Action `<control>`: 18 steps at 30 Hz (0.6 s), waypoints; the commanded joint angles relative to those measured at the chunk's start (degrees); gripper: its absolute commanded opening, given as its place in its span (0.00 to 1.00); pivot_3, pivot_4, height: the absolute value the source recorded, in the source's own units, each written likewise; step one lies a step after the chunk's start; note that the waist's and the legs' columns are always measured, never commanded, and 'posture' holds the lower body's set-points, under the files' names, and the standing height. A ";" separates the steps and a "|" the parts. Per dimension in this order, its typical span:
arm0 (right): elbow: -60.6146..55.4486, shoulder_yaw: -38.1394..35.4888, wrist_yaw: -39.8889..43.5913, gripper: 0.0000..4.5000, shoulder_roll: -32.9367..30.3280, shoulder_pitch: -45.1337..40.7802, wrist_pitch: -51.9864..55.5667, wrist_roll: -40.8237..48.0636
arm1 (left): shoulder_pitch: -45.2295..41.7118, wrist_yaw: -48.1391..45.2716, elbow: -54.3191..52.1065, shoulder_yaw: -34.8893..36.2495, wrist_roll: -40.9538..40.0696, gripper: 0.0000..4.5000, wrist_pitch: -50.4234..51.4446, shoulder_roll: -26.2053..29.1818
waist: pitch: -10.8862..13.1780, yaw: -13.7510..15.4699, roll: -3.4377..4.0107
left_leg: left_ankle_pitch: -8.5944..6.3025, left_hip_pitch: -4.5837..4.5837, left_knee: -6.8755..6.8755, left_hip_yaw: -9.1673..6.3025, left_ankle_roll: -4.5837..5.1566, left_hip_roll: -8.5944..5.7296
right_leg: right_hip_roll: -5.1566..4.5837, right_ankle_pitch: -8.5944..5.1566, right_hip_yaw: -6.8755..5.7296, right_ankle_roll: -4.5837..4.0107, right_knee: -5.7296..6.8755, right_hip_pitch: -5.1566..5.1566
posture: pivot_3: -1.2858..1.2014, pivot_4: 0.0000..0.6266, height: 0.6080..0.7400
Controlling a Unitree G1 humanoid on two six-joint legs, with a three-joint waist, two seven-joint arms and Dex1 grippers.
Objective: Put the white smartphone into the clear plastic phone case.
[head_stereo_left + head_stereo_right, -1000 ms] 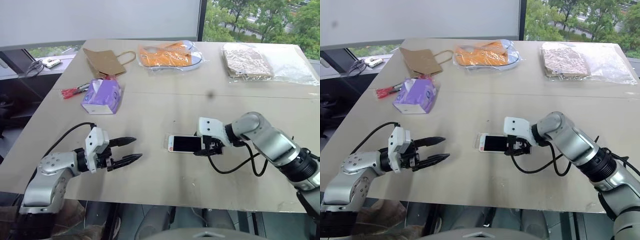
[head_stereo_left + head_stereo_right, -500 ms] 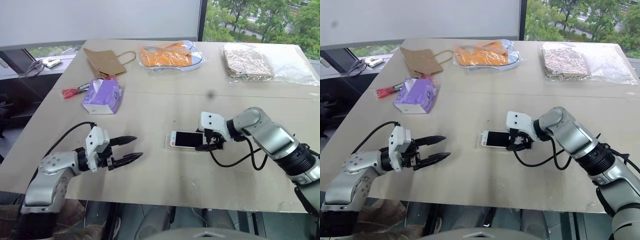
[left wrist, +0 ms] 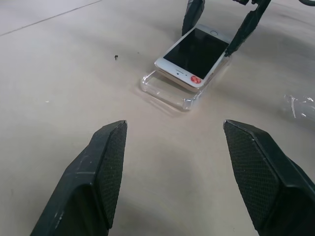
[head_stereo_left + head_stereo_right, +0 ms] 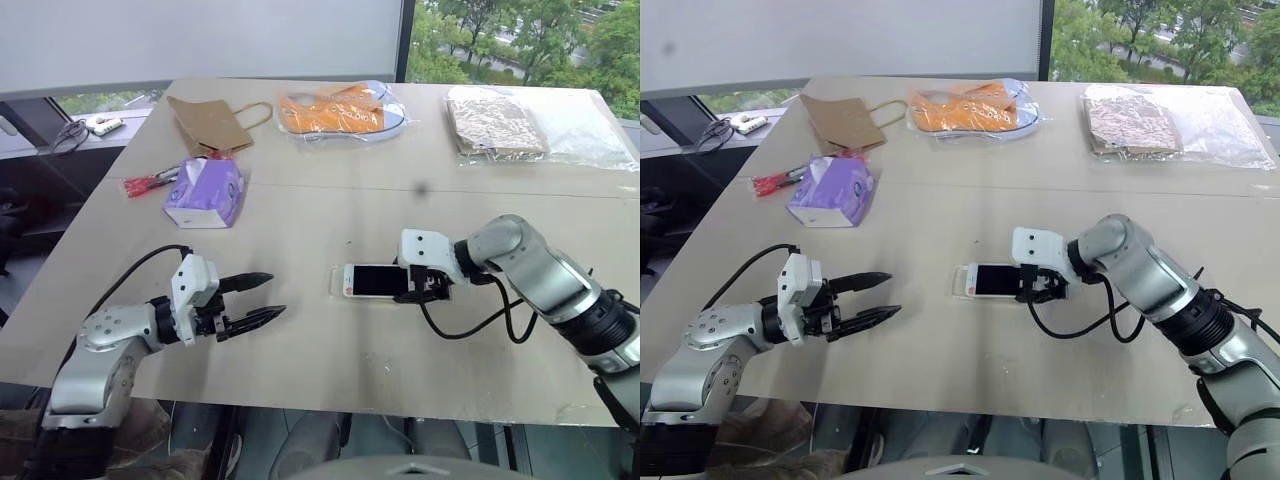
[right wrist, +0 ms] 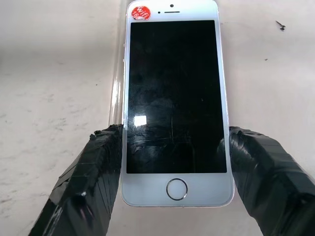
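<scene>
Right gripper [image 5: 172, 147] fingers clamp the white smartphone [image 5: 173, 98] by its long edges (screen up), tilted over the clear plastic phone case [image 3: 170, 93] on the table [image 4: 330, 200]. Left gripper [image 4: 262, 298] spread, empty, well apart.

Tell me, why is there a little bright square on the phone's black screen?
In the right wrist view, the white smartphone has glossy glass, so the bright patch looks like a reflection of light, likely from the window. In the left wrist view, the clear plastic phone case glints along its edge too.
</scene>
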 commanded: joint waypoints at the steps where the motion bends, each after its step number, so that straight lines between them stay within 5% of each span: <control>1: -3.77 0.93 0.69 0.64 -0.69 1.45 1.30 -0.58 | -0.26 -0.45 -1.50 0.22 -0.40 0.71 -1.07 0.31 | 0.00 0.04 0.00 | 0.00 0.00 0.00 -0.01 0.00 0.00 | 0.00 0.00 0.00 0.00 0.00 0.00 | 0.52 0.24 1.00; 4: -5.81 0.70 0.99 0.64 -0.53 2.05 3.36 0.16 | -0.50 -0.82 -1.10 -0.19 -0.25 0.71 -1.40 0.45 | 0.00 0.06 0.00 | 0.00 0.00 0.00 0.00 0.00 0.00 | 0.00 0.00 0.00 0.00 0.00 0.00 | 0.52 0.24 1.00; 6: -6.77 0.23 1.31 0.87 -0.34 2.26 4.21 1.00 | -0.87 -0.97 -0.89 -0.54 -0.19 0.71 -1.37 0.43 | 0.00 0.06 0.00 | 0.00 0.00 0.00 0.00 0.00 0.00 | 0.00 0.00 0.00 0.00 0.00 0.00 | 0.52 0.24 1.00; 8: -8.19 -0.50 1.38 0.99 -0.33 2.49 5.21 1.90 | -1.34 -1.00 -0.61 -0.86 -0.14 0.71 -1.30 0.39 | 0.00 0.05 0.00 | 0.00 0.00 0.00 -0.01 0.00 0.00 | -0.01 0.00 0.00 0.00 -0.01 0.00 | 0.52 0.24 1.00; 14: -14.44 -11.47 -1.82 0.99 0.96 1.72 12.09 8.53 | -3.24 -0.81 0.56 -2.05 0.41 0.71 -1.29 0.00 | 0.02 -0.01 0.01 | 0.00 -0.01 0.00 -0.01 0.00 0.00 | -0.01 0.00 0.00 0.00 0.00 0.00 | 0.52 0.24 1.00; 18: -15.91 -15.37 -4.08 0.70 3.44 1.24 16.12 12.82 | -5.16 -0.72 1.53 -3.84 1.08 0.71 -2.07 -0.88 | 0.01 0.11 0.00 | 0.00 -0.02 -0.01 -0.01 0.00 0.01 | 0.00 0.00 0.00 0.00 0.01 -0.02 | 0.52 0.24 1.00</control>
